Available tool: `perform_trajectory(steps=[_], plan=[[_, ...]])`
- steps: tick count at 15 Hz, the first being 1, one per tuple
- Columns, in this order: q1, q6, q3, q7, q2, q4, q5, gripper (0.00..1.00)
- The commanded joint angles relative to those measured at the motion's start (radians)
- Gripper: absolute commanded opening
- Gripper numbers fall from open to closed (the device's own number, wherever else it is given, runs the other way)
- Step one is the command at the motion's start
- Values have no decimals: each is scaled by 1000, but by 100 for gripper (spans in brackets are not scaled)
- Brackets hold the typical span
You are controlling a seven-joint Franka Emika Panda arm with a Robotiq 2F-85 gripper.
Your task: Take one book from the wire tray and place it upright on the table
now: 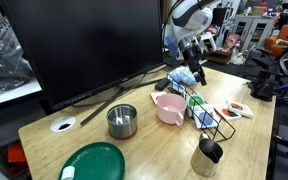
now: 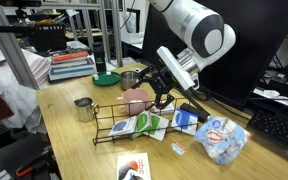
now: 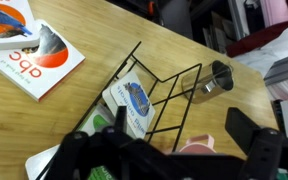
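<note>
The black wire tray (image 2: 134, 128) stands on the light wood table (image 2: 74, 140) and holds leaning books. Among them is the green book (image 2: 151, 124), next to a white-and-blue one (image 3: 134, 100). In the wrist view the wire tray (image 3: 159, 90) lies just ahead of my fingers, and the green cover shows only as a sliver at the lower left. My gripper (image 2: 164, 97) hangs open just above the rack's far end, beside the pink bowl, with nothing between its fingers. In an exterior view the gripper (image 1: 192, 66) sits above the tray (image 1: 209, 115).
A pink bowl (image 1: 169, 107) sits right beside the rack. A metal cup (image 2: 83, 108) stands near its other end. A white-and-orange booklet (image 3: 29, 50) lies flat nearby. A steel pot (image 1: 122, 121), a round green plate (image 1: 94, 162) and a blue plastic bag (image 2: 224, 140) also occupy the table.
</note>
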Motion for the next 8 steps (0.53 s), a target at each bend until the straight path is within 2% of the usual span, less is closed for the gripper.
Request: perform_trajectory(steps=[1, 3, 5, 6, 8], plan=[[-49, -151, 40, -100, 74, 117, -19, 100], [-63, -187, 48, -138, 105, 162, -10, 100], [-66, -160, 48, -119, 124, 189, 20, 100], [-57, -137, 40, -120, 92, 131, -5, 100], [-58, -137, 44, -120, 110, 158, -2, 100]])
